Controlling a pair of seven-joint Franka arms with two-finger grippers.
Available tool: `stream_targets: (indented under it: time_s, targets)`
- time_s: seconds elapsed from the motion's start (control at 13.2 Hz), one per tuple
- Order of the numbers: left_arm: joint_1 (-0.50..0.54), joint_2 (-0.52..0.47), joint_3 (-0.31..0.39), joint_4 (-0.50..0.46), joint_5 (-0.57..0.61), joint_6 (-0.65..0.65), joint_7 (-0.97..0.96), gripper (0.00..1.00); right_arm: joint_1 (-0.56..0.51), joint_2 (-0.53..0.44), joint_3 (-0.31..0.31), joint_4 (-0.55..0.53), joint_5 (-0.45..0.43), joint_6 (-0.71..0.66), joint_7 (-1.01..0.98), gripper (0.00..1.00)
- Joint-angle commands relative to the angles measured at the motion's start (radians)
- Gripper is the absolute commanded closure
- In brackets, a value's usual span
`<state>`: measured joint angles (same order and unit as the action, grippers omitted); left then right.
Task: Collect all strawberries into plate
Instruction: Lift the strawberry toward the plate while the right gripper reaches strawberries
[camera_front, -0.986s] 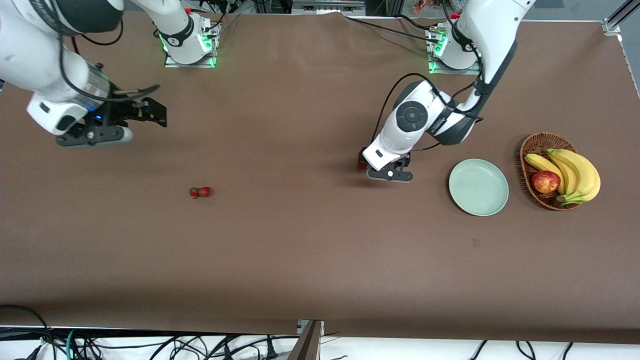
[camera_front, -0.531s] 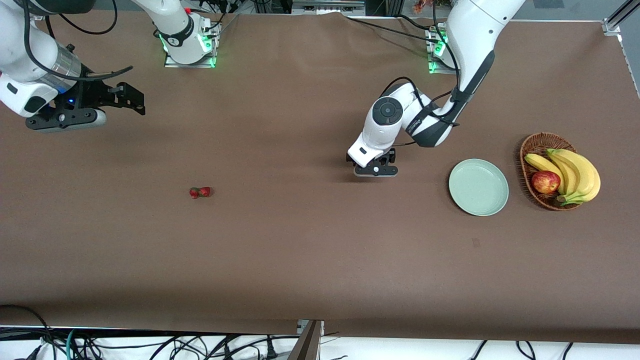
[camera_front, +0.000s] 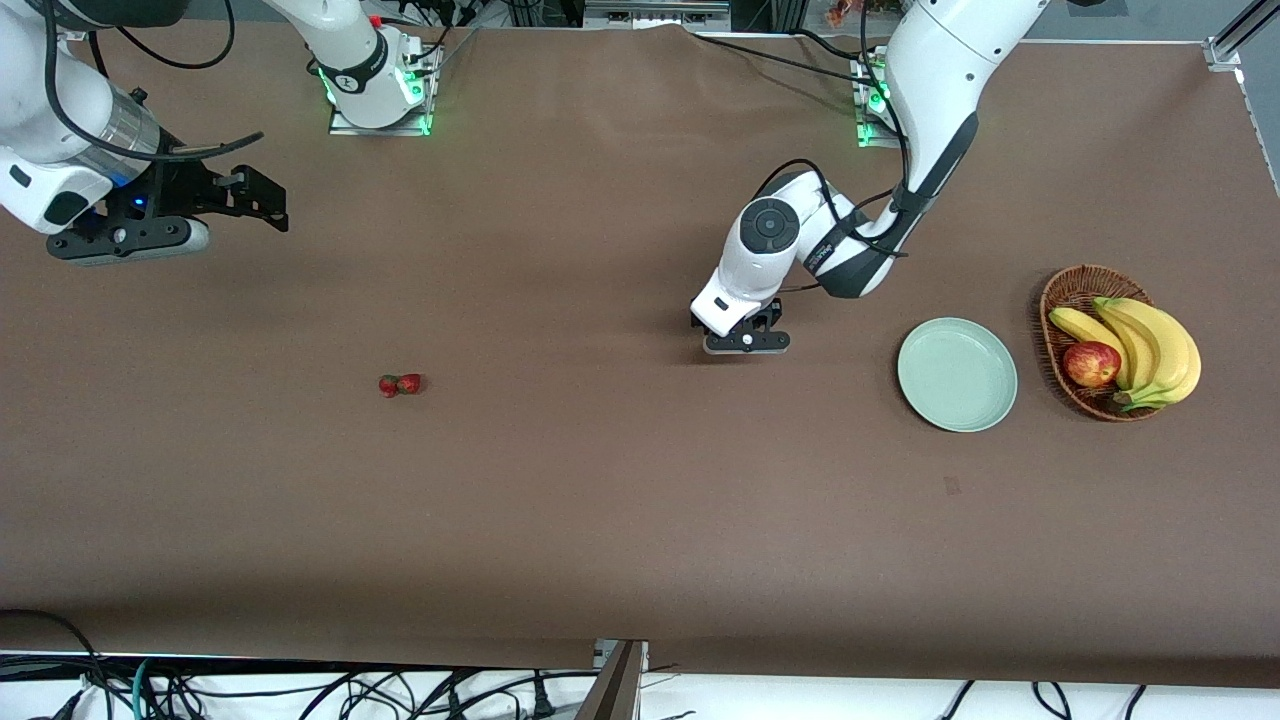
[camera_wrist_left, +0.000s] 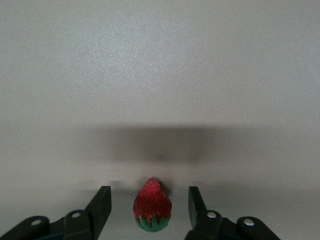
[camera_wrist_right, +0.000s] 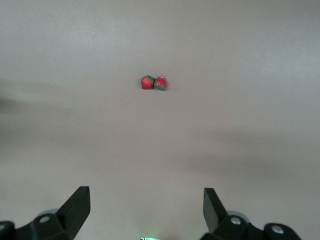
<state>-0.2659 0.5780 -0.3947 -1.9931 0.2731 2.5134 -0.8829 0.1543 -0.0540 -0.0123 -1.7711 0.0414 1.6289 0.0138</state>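
Observation:
One strawberry (camera_wrist_left: 152, 205), red with a green cap, lies on the brown table between the fingers of my left gripper (camera_wrist_left: 149, 199). The fingers stand open, with a gap on each side of the berry. In the front view my left gripper (camera_front: 745, 340) is low on the table's middle and hides that berry. Two more strawberries (camera_front: 400, 384) (camera_wrist_right: 153, 83) lie touching each other toward the right arm's end. My right gripper (camera_front: 268, 205) (camera_wrist_right: 146, 196) hangs open and empty over bare table at that end. The pale green plate (camera_front: 957, 374) holds nothing.
A wicker basket (camera_front: 1080, 285) with bananas (camera_front: 1150, 345) and a red apple (camera_front: 1091, 363) stands beside the plate at the left arm's end. Cables hang along the table edge nearest the front camera.
My left gripper slid a little toward the right arm's end, settled round the strawberry, and its fingers narrowed. The right arm drew back toward its end, then held still.

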Motion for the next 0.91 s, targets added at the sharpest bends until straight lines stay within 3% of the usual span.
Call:
stream_targets:
  time_s: [0.0, 0.23, 0.38, 0.53, 0.61, 0.83]
  targets:
    - [-0.009, 0.017, 0.0, 0.02, 0.025, -0.008, -0.03, 0.35, -0.009, 0.002, 0.014, -0.005, -0.009, 0.009, -0.002, 0.0]
    - [-0.01, 0.036, 0.001, 0.02, 0.025, -0.008, -0.031, 0.36, -0.005, 0.028, 0.017, -0.011, -0.009, 0.017, 0.0, 0.0]
    - [-0.012, 0.033, 0.001, 0.02, 0.025, -0.01, -0.031, 0.57, 0.007, 0.058, 0.023, -0.039, -0.008, 0.057, -0.002, 0.0]
    - [-0.013, 0.017, -0.001, 0.022, 0.025, -0.013, -0.03, 0.92, 0.024, 0.112, 0.025, -0.076, -0.008, 0.133, -0.002, 0.0]
    - [-0.013, 0.003, -0.001, 0.023, 0.025, -0.013, -0.03, 0.99, 0.037, 0.149, 0.025, -0.082, -0.008, 0.162, -0.008, 0.0]
    - [-0.001, -0.082, -0.001, 0.027, 0.028, -0.155, -0.004, 1.0, 0.039, 0.249, 0.025, -0.1, -0.009, 0.279, -0.032, 0.0]
